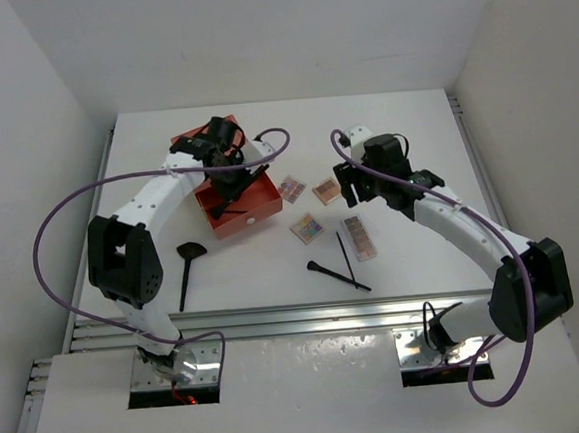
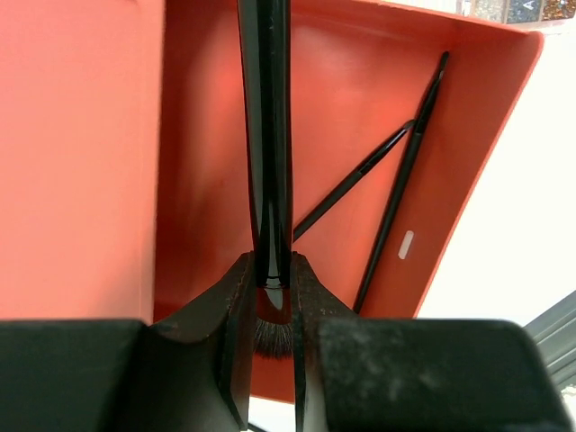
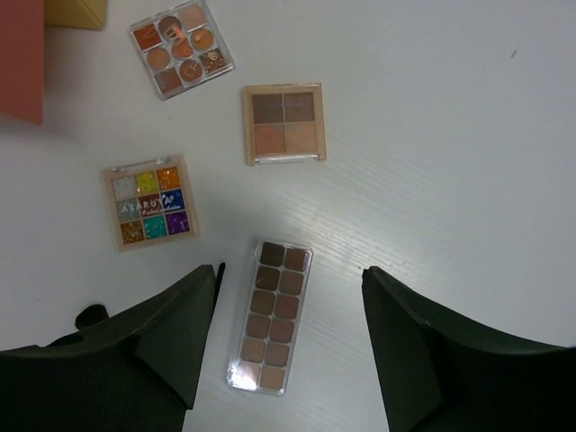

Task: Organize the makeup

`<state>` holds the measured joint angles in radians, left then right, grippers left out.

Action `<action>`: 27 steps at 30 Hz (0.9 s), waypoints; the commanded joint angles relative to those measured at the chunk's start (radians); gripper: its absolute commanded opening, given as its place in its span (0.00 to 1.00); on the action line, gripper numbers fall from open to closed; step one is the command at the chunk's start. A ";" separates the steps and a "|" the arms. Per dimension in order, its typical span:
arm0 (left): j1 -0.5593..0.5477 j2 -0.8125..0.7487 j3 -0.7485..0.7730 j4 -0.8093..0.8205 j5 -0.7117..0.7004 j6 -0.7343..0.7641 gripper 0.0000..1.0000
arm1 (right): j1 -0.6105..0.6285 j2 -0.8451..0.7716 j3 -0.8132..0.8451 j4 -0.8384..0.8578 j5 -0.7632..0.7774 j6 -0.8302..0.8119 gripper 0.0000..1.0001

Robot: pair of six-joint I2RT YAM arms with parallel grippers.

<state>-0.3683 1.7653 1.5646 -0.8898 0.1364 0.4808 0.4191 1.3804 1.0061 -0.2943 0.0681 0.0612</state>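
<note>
My left gripper (image 1: 229, 188) hangs over the open orange drawer (image 2: 202, 135), shut on a black brush (image 2: 268, 135) near its bristles. Two thin black brushes (image 2: 396, 189) lie inside the drawer. My right gripper (image 1: 352, 189) is open, well above the table. A long brown palette (image 3: 270, 315) lies under the gap between its fingers (image 3: 175, 333). Three square palettes lie beyond it: a colourful one (image 3: 148, 202), a four-pan brown one (image 3: 283, 123) and an orange-toned one (image 3: 180, 47). A fan brush (image 1: 187, 271) and two thin black sticks (image 1: 340, 271) lie near the front.
The orange-and-yellow drawer box (image 1: 248, 220) stands at the back left of the white table (image 1: 413, 257). A metal rail (image 1: 298, 321) runs along the near edge. White walls close in the sides and back.
</note>
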 commanded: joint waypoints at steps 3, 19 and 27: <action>0.028 -0.046 -0.008 0.018 0.022 -0.030 0.10 | 0.000 -0.040 -0.004 0.000 -0.011 0.026 0.67; 0.049 -0.036 -0.028 0.009 -0.031 -0.061 0.34 | 0.000 -0.060 -0.009 -0.005 0.006 0.011 0.70; 0.058 -0.046 0.017 0.009 -0.003 -0.070 0.50 | -0.002 -0.035 0.020 -0.049 -0.002 0.031 0.76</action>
<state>-0.3206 1.7653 1.5349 -0.8825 0.1108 0.4252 0.4191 1.3453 0.9947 -0.3283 0.0692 0.0692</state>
